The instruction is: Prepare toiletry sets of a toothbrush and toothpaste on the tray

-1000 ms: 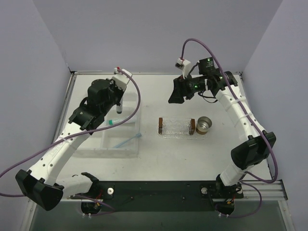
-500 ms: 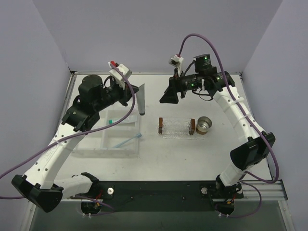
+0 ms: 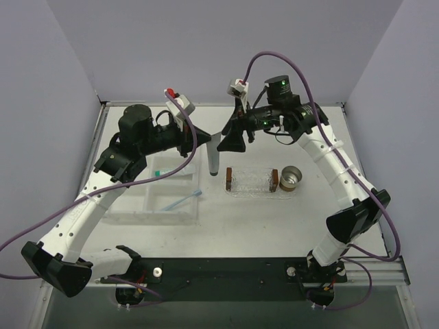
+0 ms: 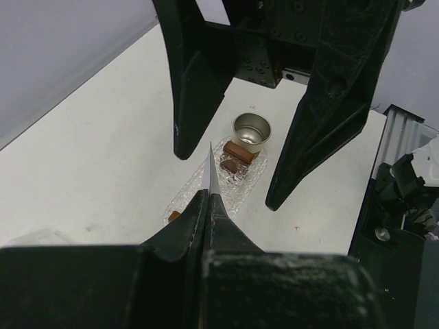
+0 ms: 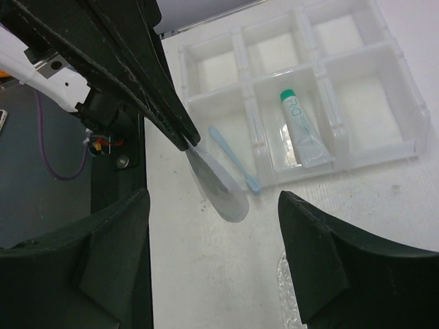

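Top external view: the left gripper (image 3: 203, 138) is clenched on the flat crimped end of a pale grey-white toothpaste tube (image 3: 213, 156). The tube hangs cap-down in the air at 10 o'clock of the small clear bumpy oval tray (image 3: 252, 181). The right gripper (image 3: 233, 145) faces the tube from 3 o'clock, jaws spread wide and gripping nothing. A slim light-blue translucent toothbrush (image 3: 182, 201) and a second teal-capped tube (image 3: 164, 174) lie in the clear rectangular compartment box (image 3: 154, 214) at 9 o'clock of the tray.
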`<action>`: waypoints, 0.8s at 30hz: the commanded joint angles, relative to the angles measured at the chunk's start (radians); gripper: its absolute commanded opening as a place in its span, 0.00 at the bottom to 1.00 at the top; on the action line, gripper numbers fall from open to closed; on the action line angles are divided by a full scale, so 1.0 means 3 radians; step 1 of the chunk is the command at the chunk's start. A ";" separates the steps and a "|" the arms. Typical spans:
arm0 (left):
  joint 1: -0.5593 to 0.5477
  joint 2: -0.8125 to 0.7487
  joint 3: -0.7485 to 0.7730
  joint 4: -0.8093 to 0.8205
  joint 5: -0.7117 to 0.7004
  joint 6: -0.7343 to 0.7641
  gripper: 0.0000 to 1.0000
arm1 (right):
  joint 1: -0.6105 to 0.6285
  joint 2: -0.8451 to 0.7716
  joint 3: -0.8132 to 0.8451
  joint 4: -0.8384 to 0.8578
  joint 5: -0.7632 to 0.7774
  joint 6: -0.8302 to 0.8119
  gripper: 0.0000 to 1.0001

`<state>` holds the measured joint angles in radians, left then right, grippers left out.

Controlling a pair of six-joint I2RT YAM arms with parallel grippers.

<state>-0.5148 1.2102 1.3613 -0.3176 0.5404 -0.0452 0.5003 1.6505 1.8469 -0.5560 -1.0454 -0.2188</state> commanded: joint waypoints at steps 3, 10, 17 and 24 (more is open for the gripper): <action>0.0018 -0.0046 0.0090 0.0348 0.0392 -0.0090 0.00 | 0.0107 0.0097 0.0112 0.0110 -0.0120 -0.0191 0.70; 0.0018 -0.0081 0.0064 0.0378 0.0546 -0.0141 0.00 | 0.0204 0.0128 0.0128 0.0094 -0.0100 -0.0252 0.61; 0.0018 -0.0102 0.0018 0.0353 0.0520 -0.0090 0.00 | 0.0240 0.0108 0.0087 0.0007 -0.0090 -0.0329 0.14; 0.0029 -0.0081 -0.0028 0.0276 0.0342 0.0038 0.00 | 0.0250 -0.0056 -0.0138 -0.0003 0.0212 -0.0437 0.00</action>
<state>-0.5022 1.2102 1.3460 -0.2821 0.6464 -0.0574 0.5766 1.6886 1.8336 -0.5800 -1.0393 -0.3069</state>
